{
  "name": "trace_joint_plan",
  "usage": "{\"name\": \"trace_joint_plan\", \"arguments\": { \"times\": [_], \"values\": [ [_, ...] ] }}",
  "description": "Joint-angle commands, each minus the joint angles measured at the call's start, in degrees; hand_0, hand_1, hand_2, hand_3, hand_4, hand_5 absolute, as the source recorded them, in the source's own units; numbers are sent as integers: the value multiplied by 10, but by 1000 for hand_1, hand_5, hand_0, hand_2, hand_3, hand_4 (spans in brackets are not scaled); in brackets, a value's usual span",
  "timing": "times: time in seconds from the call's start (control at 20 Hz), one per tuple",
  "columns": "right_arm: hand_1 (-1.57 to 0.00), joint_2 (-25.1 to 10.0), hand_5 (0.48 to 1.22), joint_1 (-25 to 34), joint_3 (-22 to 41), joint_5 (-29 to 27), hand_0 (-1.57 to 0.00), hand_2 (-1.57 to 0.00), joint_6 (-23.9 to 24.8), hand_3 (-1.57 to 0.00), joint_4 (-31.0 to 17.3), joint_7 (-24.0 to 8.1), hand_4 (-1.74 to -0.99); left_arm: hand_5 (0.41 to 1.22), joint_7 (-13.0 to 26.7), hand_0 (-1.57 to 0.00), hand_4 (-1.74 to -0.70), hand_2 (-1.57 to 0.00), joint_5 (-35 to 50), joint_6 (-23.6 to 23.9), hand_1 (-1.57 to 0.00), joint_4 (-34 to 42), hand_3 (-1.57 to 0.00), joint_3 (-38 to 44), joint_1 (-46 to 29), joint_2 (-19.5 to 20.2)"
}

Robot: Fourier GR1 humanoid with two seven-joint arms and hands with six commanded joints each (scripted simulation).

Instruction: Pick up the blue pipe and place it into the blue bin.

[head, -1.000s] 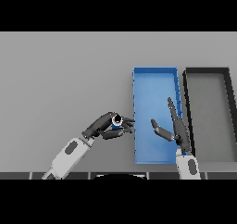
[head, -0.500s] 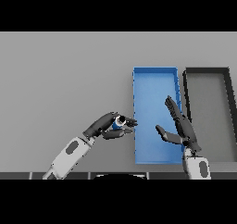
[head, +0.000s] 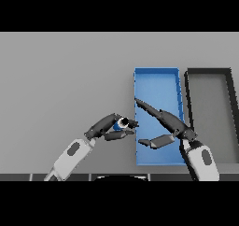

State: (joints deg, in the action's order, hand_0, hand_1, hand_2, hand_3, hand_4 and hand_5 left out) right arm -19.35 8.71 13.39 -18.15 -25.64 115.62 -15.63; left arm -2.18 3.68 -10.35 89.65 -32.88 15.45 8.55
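The left hand (head: 108, 128) has its fingers and thumb curled round the blue pipe (head: 121, 123), holding it above the grey bench (head: 65, 80) just beside the left wall of the blue bin (head: 156, 72). The right hand (head: 169, 127) is over the bin with fingers straight and thumb spread apart, holding nothing. A black bin (head: 208, 71) sits just right of the blue one.

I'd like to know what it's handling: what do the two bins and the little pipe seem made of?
Blue rectangular bin: probably matte plastic, evenly coloured. Dark rectangular bin beside it: the same look. Small blue pipe in the left hand: mostly hidden by fingers; material unclear.
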Motion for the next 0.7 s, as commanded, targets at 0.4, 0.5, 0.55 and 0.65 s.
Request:
{"name": "trace_joint_plan", "arguments": {
  "times": [0.4,0.5,0.55,0.65],
  "values": [
    [1,65,529,113,79,28,1,1,-26,1,-58,-51,-1225,1221,-6,-1571,-1741,-1571,9,-28,-1571,7,-1536,10,-3,-9],
    [1,79,511,136,82,27,1,1,-28,1,-82,-60,-1219,1221,-12,-1571,-1741,-1571,-6,-28,-1571,15,-1538,8,-8,-3],
    [1,91,508,160,83,23,1,1,-27,1,-93,-68,-1218,1221,-10,-1571,-1740,-1571,-12,-27,-1571,15,-1540,9,-7,-3],
    [-84,102,506,181,84,25,-53,-102,-35,-46,-119,-65,-1245,1221,1,-1571,-1736,-1571,2,-41,-1571,11,-1484,15,-9,-7]
  ]
}}
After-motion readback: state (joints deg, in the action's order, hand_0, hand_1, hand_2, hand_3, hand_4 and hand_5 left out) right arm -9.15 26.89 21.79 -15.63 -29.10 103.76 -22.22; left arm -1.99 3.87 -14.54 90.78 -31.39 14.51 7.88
